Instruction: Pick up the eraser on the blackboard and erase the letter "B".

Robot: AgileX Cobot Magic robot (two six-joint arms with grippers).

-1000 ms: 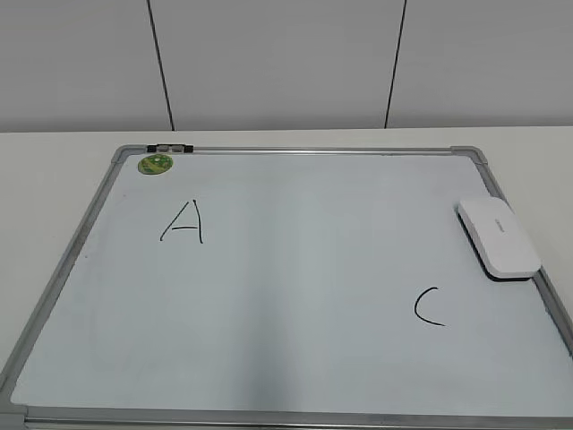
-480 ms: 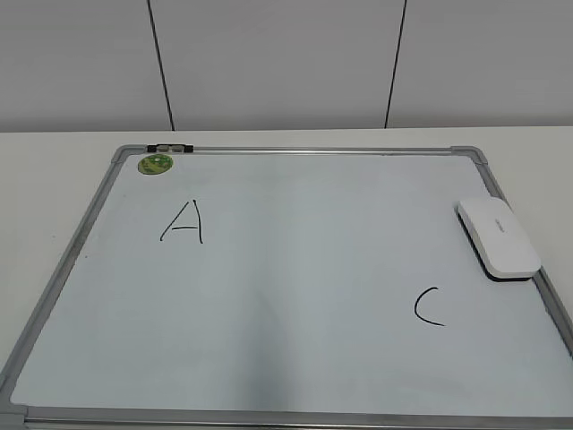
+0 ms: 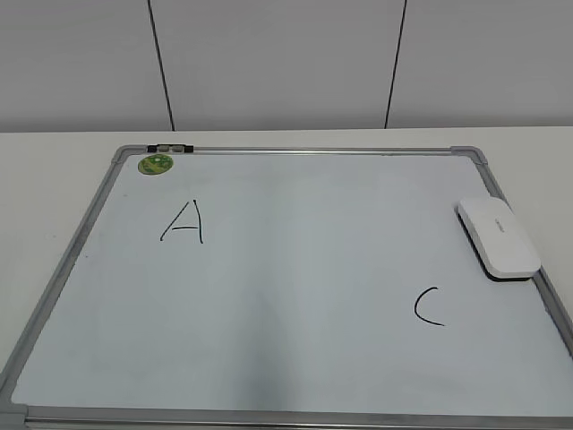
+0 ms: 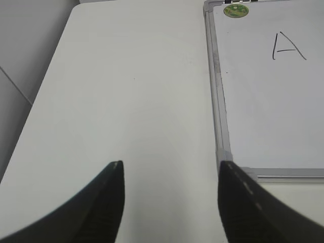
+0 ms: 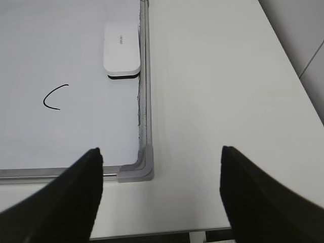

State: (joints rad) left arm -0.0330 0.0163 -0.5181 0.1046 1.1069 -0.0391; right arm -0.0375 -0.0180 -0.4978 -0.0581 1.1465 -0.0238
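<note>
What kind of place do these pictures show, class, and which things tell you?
Probably a lab or test room: a large white dry-erase board with a grey metal frame lies flat on a plain white table, before bare grey wall panels.

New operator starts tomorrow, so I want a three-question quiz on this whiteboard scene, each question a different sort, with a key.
1. True or false: a letter B is visible on the board.
2. Multiple choice: the eraser lies (a) beside the A, (b) at the board's right edge, above the C, (c) off the board on the table.
3. Fill in: both the left gripper and the right gripper are ____ and hold nothing.

Key: 1 false, only A and C show. 2 b. 3 open.
</note>
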